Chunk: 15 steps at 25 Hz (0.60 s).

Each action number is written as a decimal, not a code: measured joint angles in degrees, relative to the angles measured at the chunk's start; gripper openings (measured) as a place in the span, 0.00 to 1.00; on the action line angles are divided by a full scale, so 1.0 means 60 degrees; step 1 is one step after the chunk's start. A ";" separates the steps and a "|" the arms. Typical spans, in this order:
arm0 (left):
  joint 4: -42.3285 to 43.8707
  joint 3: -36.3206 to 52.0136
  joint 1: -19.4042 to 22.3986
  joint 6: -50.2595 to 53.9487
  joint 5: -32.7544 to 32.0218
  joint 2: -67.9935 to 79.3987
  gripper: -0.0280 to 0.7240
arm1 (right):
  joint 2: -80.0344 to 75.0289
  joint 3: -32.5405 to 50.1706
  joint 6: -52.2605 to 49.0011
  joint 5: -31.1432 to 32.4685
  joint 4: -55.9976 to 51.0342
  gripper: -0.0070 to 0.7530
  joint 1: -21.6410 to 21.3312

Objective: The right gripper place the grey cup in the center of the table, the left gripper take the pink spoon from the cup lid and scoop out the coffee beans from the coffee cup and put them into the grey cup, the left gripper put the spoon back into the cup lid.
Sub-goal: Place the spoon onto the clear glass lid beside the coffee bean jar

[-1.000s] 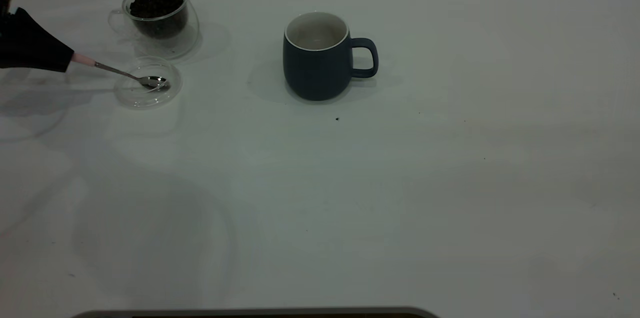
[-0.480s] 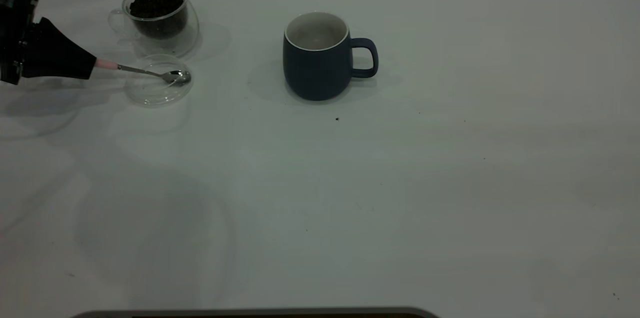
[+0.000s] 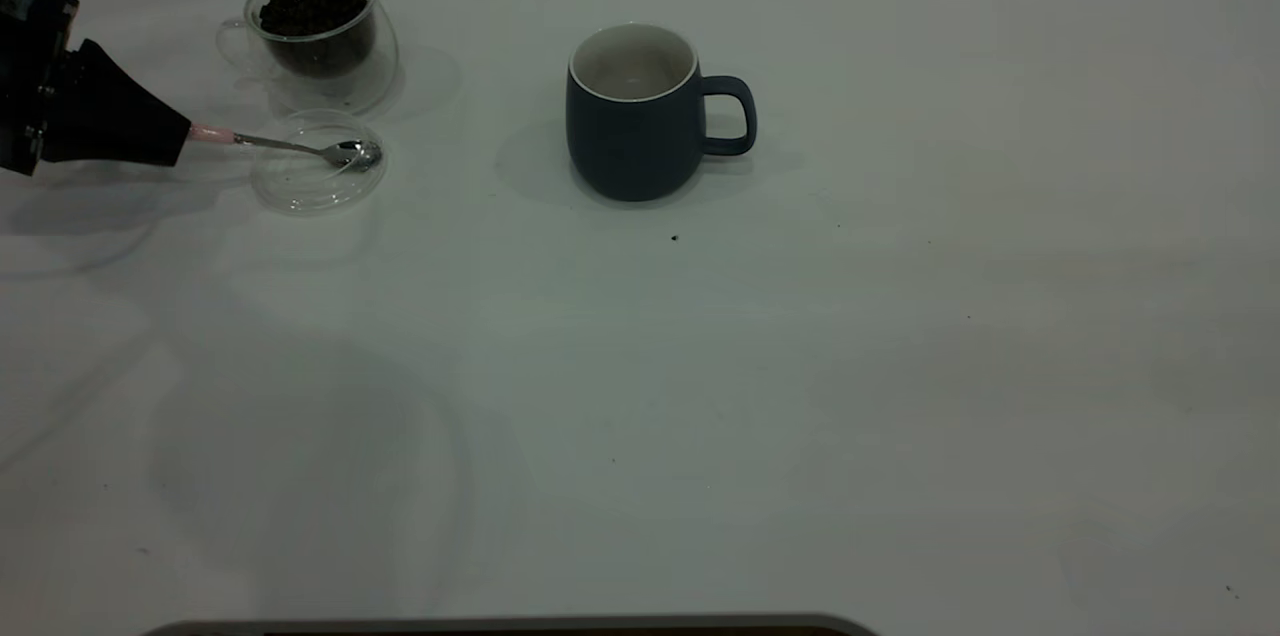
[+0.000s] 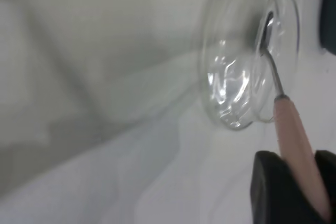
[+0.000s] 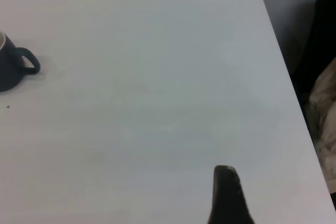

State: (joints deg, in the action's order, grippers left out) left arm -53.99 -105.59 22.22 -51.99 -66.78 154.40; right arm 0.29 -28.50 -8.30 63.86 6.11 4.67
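White table: left gripper pinches pink spoon handle; bowl over cup lid. Risk: lid drags w/ lift.

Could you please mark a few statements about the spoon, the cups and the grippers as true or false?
1. The left gripper has its jaws shut on the pink spoon. True.
2. The spoon's bowl is over the cup lid. True.
3. The grey cup is full of coffee beans. False: its white inside looks empty; the coffee beans are in the coffee cup.
4. The grey cup lies on its side. False: it stands upright on the table.
5. The right gripper holds the grey cup. False: it is far from it.
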 joint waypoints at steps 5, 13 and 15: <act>0.0023 0.0000 0.0000 0.0386 0.0000 0.0000 0.62 | 0.0000 0.0000 0.0000 0.0000 0.0000 0.71 0.0000; 0.0055 0.0000 0.0000 0.0452 0.0010 0.0000 0.81 | 0.0000 0.0000 0.0000 0.0000 0.0000 0.71 0.0000; 0.0119 -0.0035 0.0048 0.0452 0.0001 0.0000 0.81 | 0.0000 0.0000 0.0000 0.0000 0.0000 0.71 0.0000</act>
State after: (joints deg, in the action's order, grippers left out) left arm -53.27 -105.80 22.51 -49.28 -66.77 154.40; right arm 0.29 -28.50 -8.30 63.86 6.11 4.67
